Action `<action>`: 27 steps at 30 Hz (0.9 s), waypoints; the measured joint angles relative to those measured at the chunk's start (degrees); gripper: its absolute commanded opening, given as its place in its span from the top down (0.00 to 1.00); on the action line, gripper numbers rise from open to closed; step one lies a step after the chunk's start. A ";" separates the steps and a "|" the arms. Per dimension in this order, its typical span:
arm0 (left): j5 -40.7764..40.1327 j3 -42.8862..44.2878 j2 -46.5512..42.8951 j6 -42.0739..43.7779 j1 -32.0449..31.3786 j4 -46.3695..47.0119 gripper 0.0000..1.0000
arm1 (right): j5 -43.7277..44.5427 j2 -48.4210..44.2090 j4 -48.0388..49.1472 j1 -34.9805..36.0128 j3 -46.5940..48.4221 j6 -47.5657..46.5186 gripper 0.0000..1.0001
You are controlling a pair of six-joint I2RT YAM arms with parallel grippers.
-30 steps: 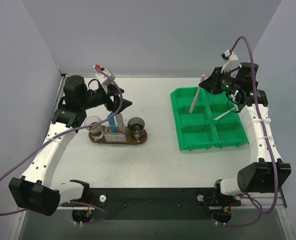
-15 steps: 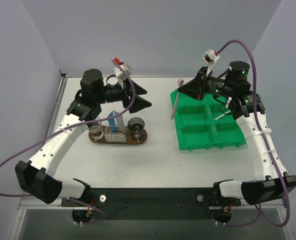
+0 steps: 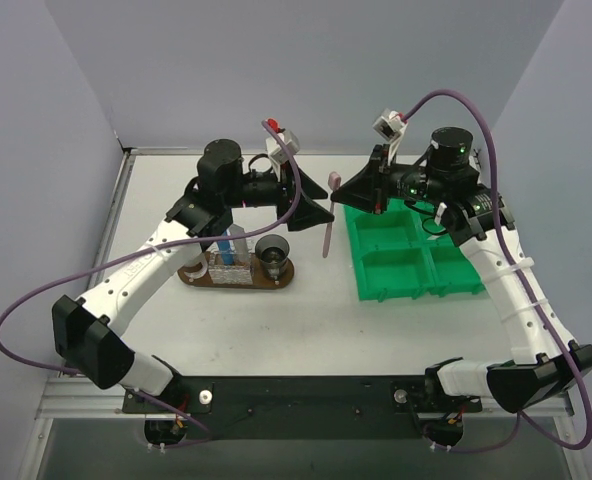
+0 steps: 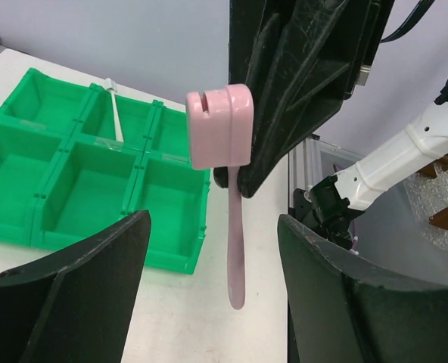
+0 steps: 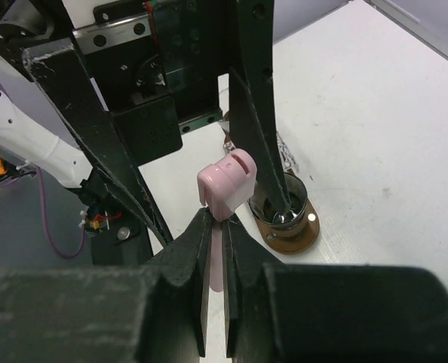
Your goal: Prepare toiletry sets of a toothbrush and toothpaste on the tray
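walls (image 3: 306, 60): plain pale lilac-grey, on three sides | table (image 3: 276, 330): white, flat, matte | light: soft, even

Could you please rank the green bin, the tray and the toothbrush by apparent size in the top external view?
1. green bin
2. tray
3. toothbrush: the right claw holds it above the table, probably nearer the camera, yet it looks smallest.
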 measured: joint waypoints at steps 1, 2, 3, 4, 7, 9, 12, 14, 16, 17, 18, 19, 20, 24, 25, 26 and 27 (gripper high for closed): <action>-0.02 0.00 0.28 -0.33 -0.22 0.39 0.24 | 0.02 -0.07 0.00 0.26 0.00 0.00 1.00; 0.00 0.00 0.50 -0.61 -0.44 0.90 0.26 | 0.00 -0.15 0.00 0.44 0.00 0.02 1.00; 0.00 0.00 0.70 -1.01 -0.63 1.44 0.28 | 0.04 -0.28 0.02 0.61 0.00 0.02 1.00; -0.02 0.00 0.83 -1.53 -0.68 1.88 0.30 | 0.07 -0.46 0.02 0.76 0.00 0.02 1.00; 0.13 0.00 1.09 -3.02 -0.81 3.54 0.38 | 0.20 -0.98 0.07 1.09 -0.02 0.04 1.00; 0.26 0.00 1.14 -3.96 -0.87 4.83 0.44 | 0.22 -1.38 0.11 1.18 -0.11 0.07 1.00; 0.42 0.00 1.14 -5.01 -0.98 6.21 0.48 | 0.39 -1.57 0.42 1.57 -0.20 0.24 1.00; 0.79 0.00 1.16 -5.44 -1.03 6.69 0.51 | 0.63 -1.57 0.66 1.86 -0.22 0.24 1.00; 1.14 0.00 1.27 -5.90 -1.03 7.32 0.56 | 0.90 -1.57 0.90 1.88 -0.22 0.26 1.00; 1.38 0.00 1.33 -6.08 -1.03 7.54 0.57 | 1.09 -1.57 0.92 1.90 -0.22 0.28 1.00; 1.57 0.00 1.42 -6.38 -1.03 7.67 0.60 | 1.22 -1.57 0.92 1.90 -0.22 0.26 1.00; 1.70 0.00 1.49 -6.49 -1.07 7.78 0.60 | 1.44 -1.57 0.92 1.90 -0.22 0.26 1.00; 1.84 0.00 1.55 -6.58 -1.07 7.96 0.62 | 1.66 -1.57 0.92 1.90 -0.22 0.26 1.00; 2.40 -0.11 1.60 -6.82 -1.27 8.17 0.78 | 2.25 -1.57 0.96 2.12 -0.22 0.22 1.00; 2.60 -0.26 1.60 -6.88 -1.33 8.39 0.86 | 2.45 -1.57 1.01 2.21 -0.22 0.22 1.00; 2.75 -0.44 1.60 -7.06 -1.38 8.48 0.90 | 2.60 -1.57 1.01 2.27 -0.22 0.20 1.00; 2.89 -0.57 1.60 -7.19 -1.40 8.72 0.95 | 2.78 -1.57 0.96 2.27 -0.24 0.17 1.00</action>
